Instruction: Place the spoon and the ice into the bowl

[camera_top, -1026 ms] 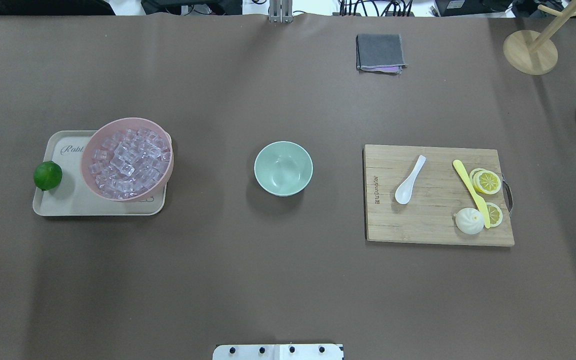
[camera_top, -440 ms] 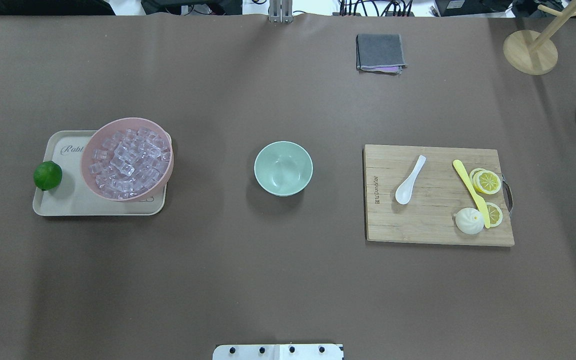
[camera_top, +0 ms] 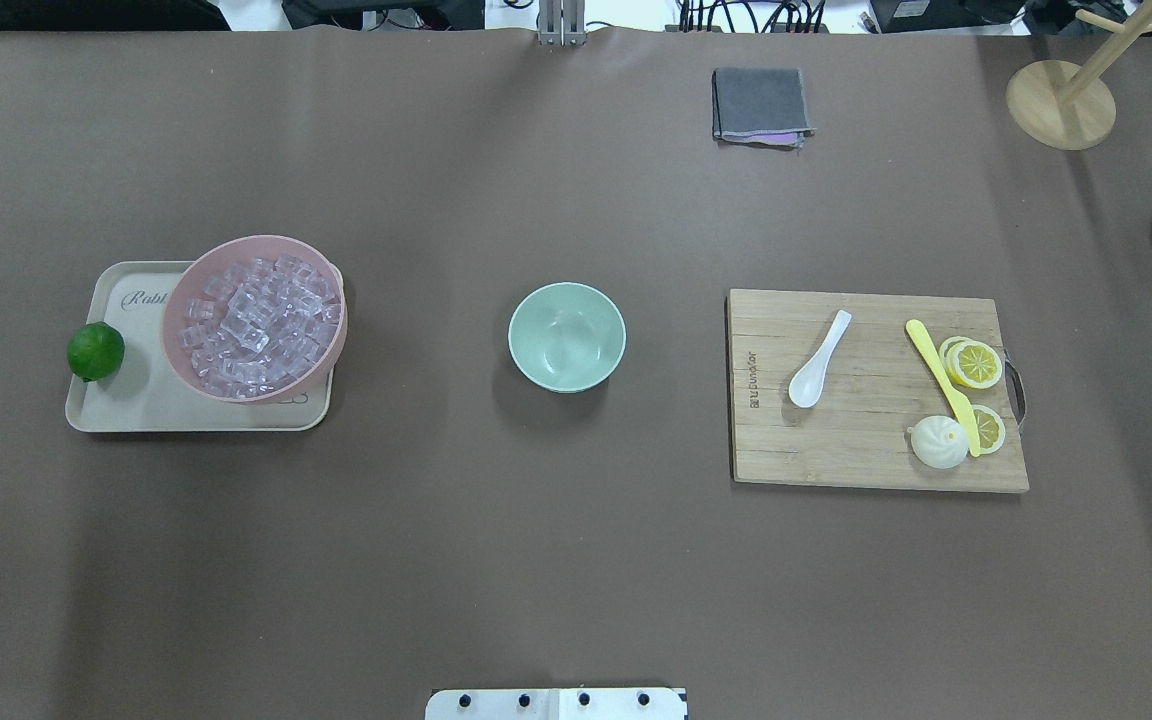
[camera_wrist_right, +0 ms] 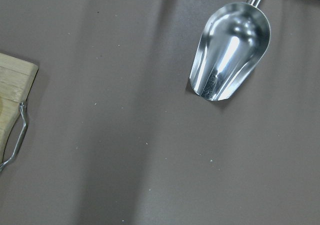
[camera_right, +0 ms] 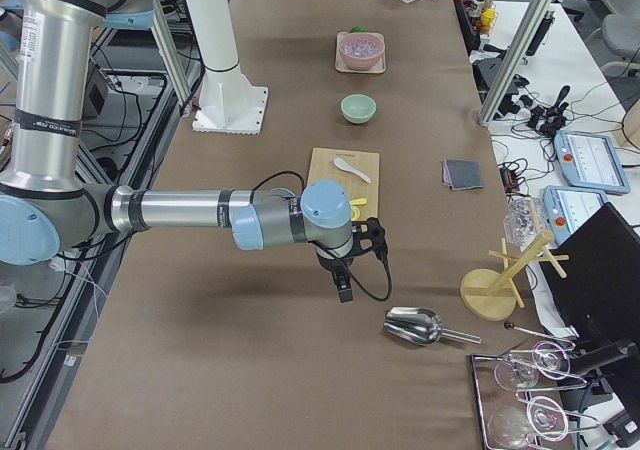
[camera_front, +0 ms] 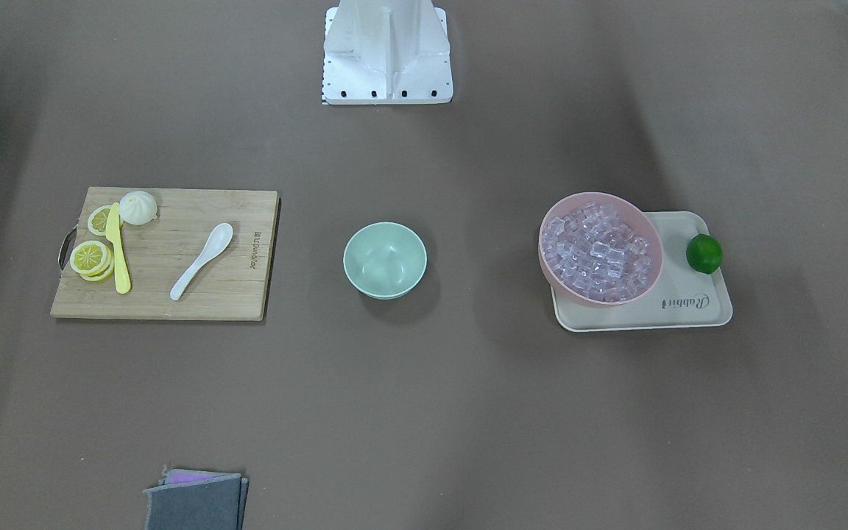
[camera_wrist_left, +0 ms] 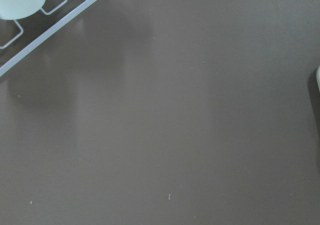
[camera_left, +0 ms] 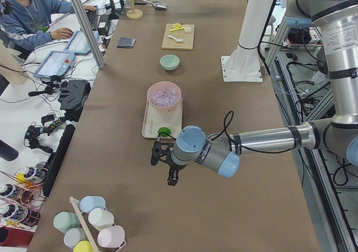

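Note:
The empty mint-green bowl [camera_top: 566, 336] stands mid-table, also in the front view [camera_front: 385, 259]. The white spoon [camera_top: 820, 360] lies on a wooden cutting board [camera_top: 866, 455] to its right, scoop toward the robot. The ice [camera_top: 254, 318] is a heap of several clear cubes in a pink bowl [camera_top: 181, 300] on a beige tray [camera_top: 151, 405] to the left. My left gripper [camera_left: 168, 171] hangs over bare table beyond the tray, seen only in the left side view. My right gripper [camera_right: 345, 275] hangs past the board, near a metal scoop [camera_right: 415, 326]. Both are open.
On the board lie a yellow knife [camera_top: 941, 385], lemon slices [camera_top: 974, 362] and a white bun [camera_top: 938, 441]. A lime [camera_top: 95, 351] sits on the tray's left edge. A grey cloth [camera_top: 760, 105] and a wooden stand [camera_top: 1060, 103] are at the far side. A cup rack [camera_left: 89, 227] stands past the left gripper.

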### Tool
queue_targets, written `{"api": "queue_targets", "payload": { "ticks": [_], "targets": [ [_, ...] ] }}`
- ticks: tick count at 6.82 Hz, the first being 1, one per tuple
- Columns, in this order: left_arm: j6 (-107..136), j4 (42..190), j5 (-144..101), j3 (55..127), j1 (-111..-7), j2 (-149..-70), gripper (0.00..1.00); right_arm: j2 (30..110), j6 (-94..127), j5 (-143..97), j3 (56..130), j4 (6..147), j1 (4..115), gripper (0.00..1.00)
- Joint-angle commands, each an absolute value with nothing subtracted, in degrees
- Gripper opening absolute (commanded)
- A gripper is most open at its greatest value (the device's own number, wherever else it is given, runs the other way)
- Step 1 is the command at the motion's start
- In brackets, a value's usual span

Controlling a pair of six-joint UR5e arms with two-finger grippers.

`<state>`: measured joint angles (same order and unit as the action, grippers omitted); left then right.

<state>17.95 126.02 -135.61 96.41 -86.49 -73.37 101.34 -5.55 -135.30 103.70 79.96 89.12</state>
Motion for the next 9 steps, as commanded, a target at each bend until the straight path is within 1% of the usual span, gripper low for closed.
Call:
{"api": "queue_targets", "payload": {
  "ticks": [1, 7, 8, 9],
  "targets": [
    [22.4, 129.6, -136.5, 96.4, -86.5, -73.5, 0.98, 101.1, -5.7, -137.1, 103.7, 79.7, 89.1, 1.0],
    [22.6, 130.7, -138.8, 96.2, -86.1, -74.2, 0.97, 101.5, -4.5, -138.2, 103.7, 79.5, 88.8, 1.0],
    [22.4, 130.9, -140.7, 96.3, -86.0, -74.3, 0.97, 100.9, 0.0, -138.2, 104.1, 79.5, 87.9, 0.99],
    [21.9, 132.2, -143.5, 96.5, -85.4, -74.5, 0.97, 100.6, 6.8, -138.1, 104.6, 75.2, 85.5, 0.98]
  ]
}}
